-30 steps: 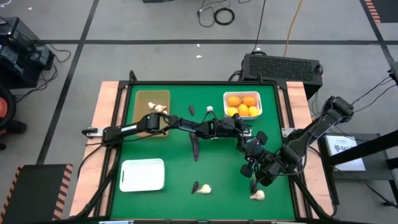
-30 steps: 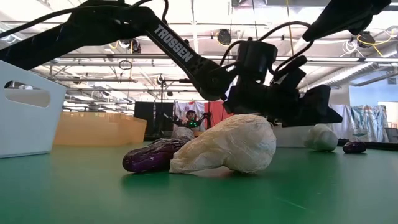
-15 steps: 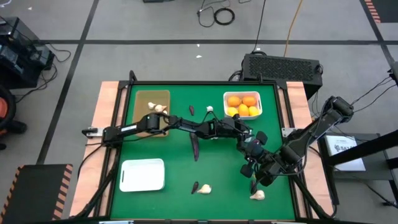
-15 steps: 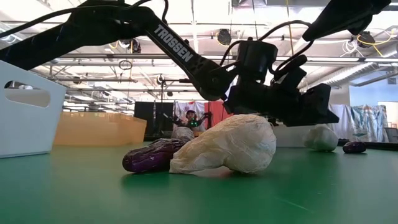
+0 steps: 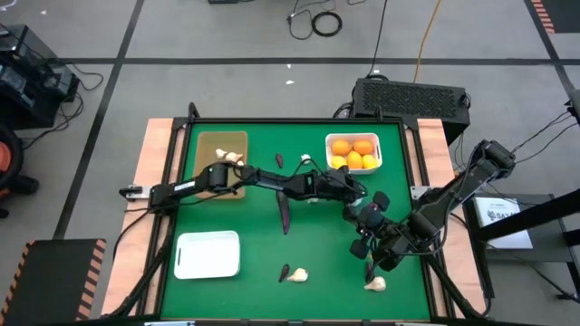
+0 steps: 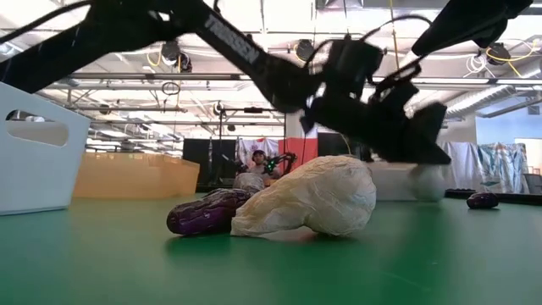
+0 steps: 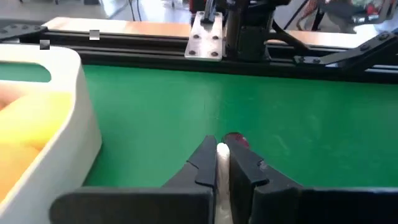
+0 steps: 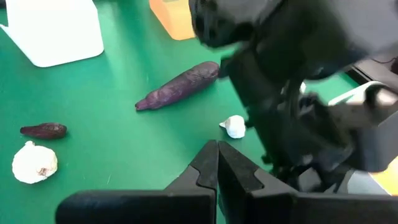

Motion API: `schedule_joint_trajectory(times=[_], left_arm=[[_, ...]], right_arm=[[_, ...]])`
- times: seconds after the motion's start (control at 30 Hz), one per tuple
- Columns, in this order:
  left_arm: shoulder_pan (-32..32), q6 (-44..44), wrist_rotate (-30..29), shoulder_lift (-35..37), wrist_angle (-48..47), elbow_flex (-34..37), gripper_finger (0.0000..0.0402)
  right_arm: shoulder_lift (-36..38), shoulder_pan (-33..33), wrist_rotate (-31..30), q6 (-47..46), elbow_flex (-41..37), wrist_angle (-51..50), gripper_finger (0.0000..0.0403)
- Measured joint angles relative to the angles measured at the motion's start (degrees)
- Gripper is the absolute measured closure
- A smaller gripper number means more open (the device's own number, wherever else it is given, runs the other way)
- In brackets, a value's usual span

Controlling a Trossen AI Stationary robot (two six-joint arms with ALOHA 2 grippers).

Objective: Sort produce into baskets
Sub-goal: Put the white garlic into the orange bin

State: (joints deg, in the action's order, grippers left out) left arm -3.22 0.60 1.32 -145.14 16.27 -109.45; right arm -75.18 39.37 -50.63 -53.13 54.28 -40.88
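The left tool [image 7: 222, 163] is closed on a small white garlic piece [image 7: 222, 186], over the green worktop [image 5: 245, 226] just near of the white tray of oranges [image 5: 354, 152] at far right. The right tool [image 8: 217, 163] hovers closed and empty at near right. The long eggplant [image 5: 284, 213] lies mid-worktop; garlic bulbs [image 5: 232, 158] rest in the tan tray [image 5: 219, 142].

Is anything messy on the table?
Nothing looks spilled or broken, but produce lies loose on the mat: a long eggplant in the middle, a small eggplant touching a garlic near the front, and another garlic at front right. The white tray is empty.
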Motion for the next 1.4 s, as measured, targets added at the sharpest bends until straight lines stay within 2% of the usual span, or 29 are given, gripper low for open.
schedule_joint_trajectory(times=[0.1, 0.27, 0.53, 0.67, 0.8, 0.97, 1.27, 1.4], left_arm=[[0.0, -0.1, 0.0, 3.6, -8.8, 0.0, 0.0386], [0.0, -7.0, 0.3, 8.4, -24.4, 0.0, 0.0386], [0.1, -13.5, 0.1, 16.8, -49.3, 0.0, 0.0386], [-0.2, -14.5, 1.8, 21.7, -57.9, 2.6, 0.0386], [-1.1, -13.3, 1.7, 29.9, -61.4, 9.9, 0.0386], [-2.2, -9.3, -0.6, 43.6, -60.1, 24.9, 0.0386], [-4.0, 4.2, -18.9, 68.0, -59.2, 48.5, 0.0386], [-5.1, 10.3, -22.9, 75.0, -59.2, 56.5, 0.0386]], right_arm=[[0.0, 0.1, 0.2, -0.2, 0.0, 0.0, 0.0403], [0.0, 0.1, 1.5, -0.3, 0.0, 0.2, 0.0403], [0.0, 0.1, 1.5, -0.6, 0.0, 0.2, 0.0403], [0.0, 0.1, 1.5, -0.6, 0.0, 0.1, 0.0403], [0.0, 0.1, 1.5, -1.2, -1.0, 0.4, 0.0403], [0.0, 0.1, 1.5, -2.6, -4.0, 0.4, 0.0403], [0.0, -0.2, 0.8, -3.3, -5.2, 0.5, 0.0403], [0.0, -1.4, -3.1, -3.1, -5.2, 3.2, 0.0403]])
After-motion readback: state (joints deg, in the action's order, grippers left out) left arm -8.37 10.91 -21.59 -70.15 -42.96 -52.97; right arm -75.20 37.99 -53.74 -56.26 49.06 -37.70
